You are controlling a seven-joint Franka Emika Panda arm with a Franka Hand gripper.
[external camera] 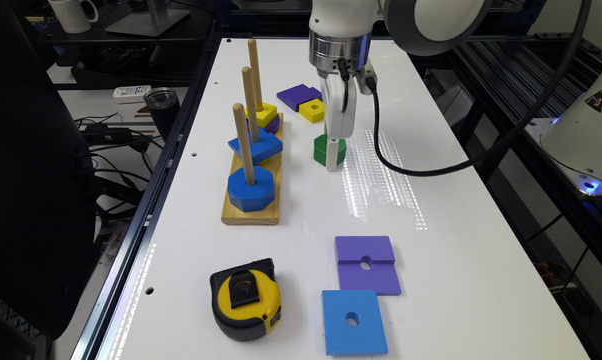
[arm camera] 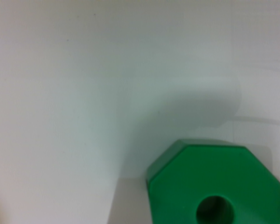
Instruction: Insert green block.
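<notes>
Here the gripper (external camera: 332,159) sits low at the green block (external camera: 323,148); its grip state cannot be told. This appears to be the grasping step. Next, the block needs lifting over a peg (external camera: 243,143).

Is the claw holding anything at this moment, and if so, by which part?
Cannot be told. The claw is down at the green block on the table, but no grip on its sides is visible.

The arm (external camera: 351,30) reaches straight down, its end effector (external camera: 332,155) low.

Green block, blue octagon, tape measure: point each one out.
green block (external camera: 322,150), exterior view, its left side face.
blue octagon (external camera: 251,189), exterior view, its top face near the peg.
tape measure (external camera: 246,306), exterior view, its yellow side.
</notes>
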